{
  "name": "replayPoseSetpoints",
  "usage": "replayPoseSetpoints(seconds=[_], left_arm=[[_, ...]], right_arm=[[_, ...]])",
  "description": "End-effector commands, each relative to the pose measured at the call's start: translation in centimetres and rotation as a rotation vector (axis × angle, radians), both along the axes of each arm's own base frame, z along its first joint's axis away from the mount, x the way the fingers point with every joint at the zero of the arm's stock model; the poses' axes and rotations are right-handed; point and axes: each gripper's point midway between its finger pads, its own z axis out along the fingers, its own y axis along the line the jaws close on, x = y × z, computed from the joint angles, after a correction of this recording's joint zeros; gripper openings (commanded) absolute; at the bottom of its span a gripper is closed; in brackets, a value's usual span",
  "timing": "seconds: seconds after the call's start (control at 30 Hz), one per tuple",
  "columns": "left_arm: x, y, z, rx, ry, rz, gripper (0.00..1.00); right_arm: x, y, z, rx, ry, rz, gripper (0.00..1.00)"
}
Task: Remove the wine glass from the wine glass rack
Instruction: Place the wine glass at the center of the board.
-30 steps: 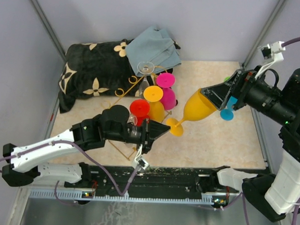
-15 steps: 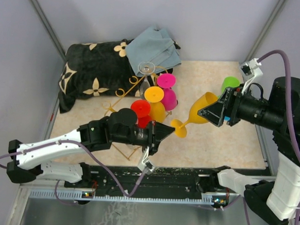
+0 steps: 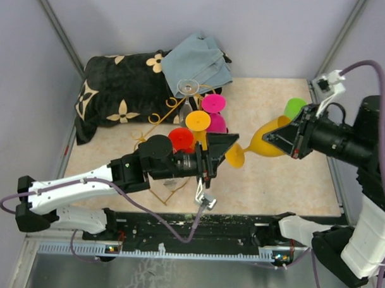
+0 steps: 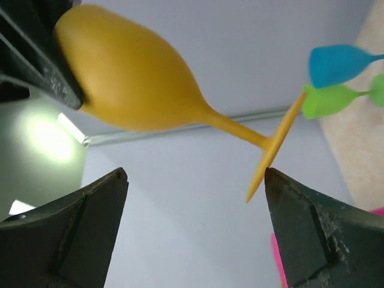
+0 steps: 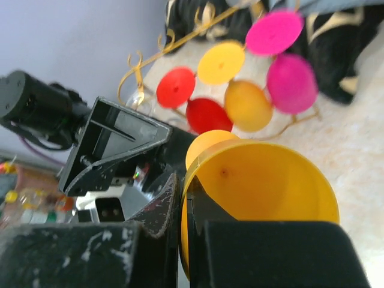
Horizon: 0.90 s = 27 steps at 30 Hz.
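The right hand is clamped tight on the bowl rim of the orange wine glass, 1 finger inside and 1 outside. The glass hangs in the air over the counter, off the gold wine glass rack, which stands to the left. Its long axis runs from the gripped bowl leftward, foot first. That foot sits just in front of the left hand, whose jaws gape wide with nothing between them. The right arm has charge, then. The next move looks like swinging the stem upright and lowering it onto bare counter.
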Motion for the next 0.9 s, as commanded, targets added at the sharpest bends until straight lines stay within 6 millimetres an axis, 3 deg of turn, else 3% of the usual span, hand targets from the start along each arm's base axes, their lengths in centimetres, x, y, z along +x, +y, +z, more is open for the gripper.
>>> replayPoseSetpoints(seconds=[0.0, 0.13, 0.27, 0.37, 0.47, 0.6, 0.73, 0.87], left_arm=[[2.4, 0.8, 9.8, -0.374, -0.056, 0.157, 1.00], [4.5, 2.9, 17.2, -0.655, 0.021, 0.304, 1.00], [6.6, 6.1, 23.9, -0.919, 0.154, 0.429, 1.00], [7.9, 8.3, 26.7, -1.024, 0.222, 0.497, 0.99], [8.3, 10.7, 27.8, -1.080, 0.252, 0.533, 0.99], [8.2, 13.0, 27.6, -1.100, 0.273, 0.569, 0.99], [8.0, 15.0, 27.6, -1.114, 0.284, 0.595, 0.99], [8.0, 16.0, 27.8, -1.119, 0.288, 0.617, 0.99]], right_arm=[[0.8, -3.1, 4.7, -0.002, -0.211, -0.201, 0.00], [4.2, -8.5, 6.6, -0.039, -0.322, -0.560, 0.00], [8.3, -12.7, 5.5, -0.141, -0.329, -0.849, 0.00], [10.9, -15.1, 4.0, -0.266, -0.283, -1.008, 0.00], [12.2, -16.7, 3.2, -0.353, -0.249, -1.115, 0.00], [13.2, -17.9, 2.0, -0.422, -0.222, -1.179, 0.00], [15.0, -18.7, -1.2, -0.410, -0.117, -1.162, 0.00], [18.1, -17.5, -3.7, -0.347, -0.051, -1.093, 0.00]])
